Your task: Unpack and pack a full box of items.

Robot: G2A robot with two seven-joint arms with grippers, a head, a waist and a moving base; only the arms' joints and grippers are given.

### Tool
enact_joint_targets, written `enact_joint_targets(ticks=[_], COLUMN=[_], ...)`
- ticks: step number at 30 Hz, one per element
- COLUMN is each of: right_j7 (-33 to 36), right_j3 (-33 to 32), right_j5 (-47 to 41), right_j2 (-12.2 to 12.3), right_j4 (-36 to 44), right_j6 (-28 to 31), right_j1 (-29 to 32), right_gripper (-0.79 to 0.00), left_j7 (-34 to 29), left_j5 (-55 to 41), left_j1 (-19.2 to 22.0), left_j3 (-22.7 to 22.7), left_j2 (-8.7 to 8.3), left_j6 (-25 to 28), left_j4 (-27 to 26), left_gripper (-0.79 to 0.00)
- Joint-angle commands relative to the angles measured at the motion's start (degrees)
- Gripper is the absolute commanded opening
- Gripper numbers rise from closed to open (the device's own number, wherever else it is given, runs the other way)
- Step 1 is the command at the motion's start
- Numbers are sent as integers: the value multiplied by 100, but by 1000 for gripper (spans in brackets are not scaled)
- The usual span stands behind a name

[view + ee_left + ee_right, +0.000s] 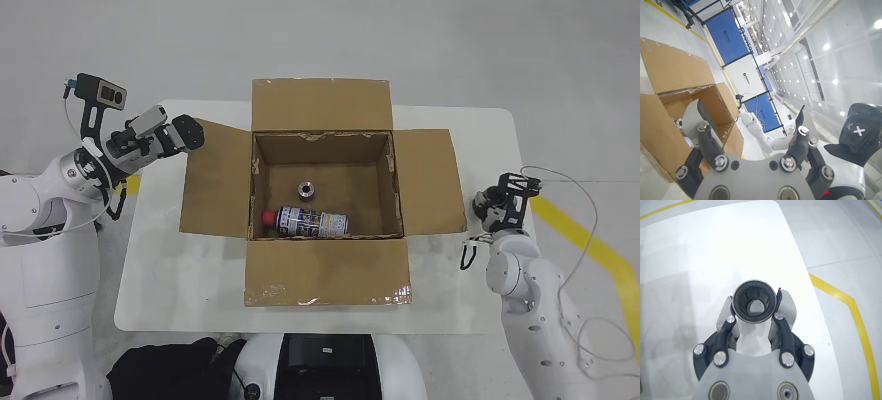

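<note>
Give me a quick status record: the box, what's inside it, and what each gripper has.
box: open, flaps folded out, on the white table
inside box: spray can lying on its side by the wall nearest the robot; small metal ring farther back, apart from it
left gripper: open, empty, beside the box
right gripper: opening to release a cylindrical bearing, outside the box, over the table

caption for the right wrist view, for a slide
Right gripper releasing a hollow cylindrical bearing over the white table.
</note>
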State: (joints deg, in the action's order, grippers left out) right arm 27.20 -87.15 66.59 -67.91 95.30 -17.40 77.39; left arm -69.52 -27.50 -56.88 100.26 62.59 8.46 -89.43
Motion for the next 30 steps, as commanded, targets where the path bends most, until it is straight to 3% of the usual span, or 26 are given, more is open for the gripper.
enact_joint_targets(ticks=[1,9,14,15,17,30], right_j7=[-1,-32,-111,-117,-136,-293], right_j3=[-5,-92,-299,-347,-446,-773], right_j5=[-2,28,116,128,130,222], right_j2=[-5,-22,-17,-16,-14,-28], right_j4=[3,196,691,812,1061,2556], right_j6=[12,-34,-117,-133,-139,-13], right_j1=[5,88,329,384,484,602], right_gripper=[-372,-296,-191,-80,-52,-18], left_j7=[0,0,0,0,0,0], left_j5=[0,0,0,0,0,0], left_j1=[0,0,0,0,0,0], left_j3=[0,0,0,0,0,0], left_j2=[0,0,0,0,0,0], left_j6=[0,0,0,0,0,0], left_j4=[0,0,0,0,0,0], left_gripper=[0,0,0,0,0,0])
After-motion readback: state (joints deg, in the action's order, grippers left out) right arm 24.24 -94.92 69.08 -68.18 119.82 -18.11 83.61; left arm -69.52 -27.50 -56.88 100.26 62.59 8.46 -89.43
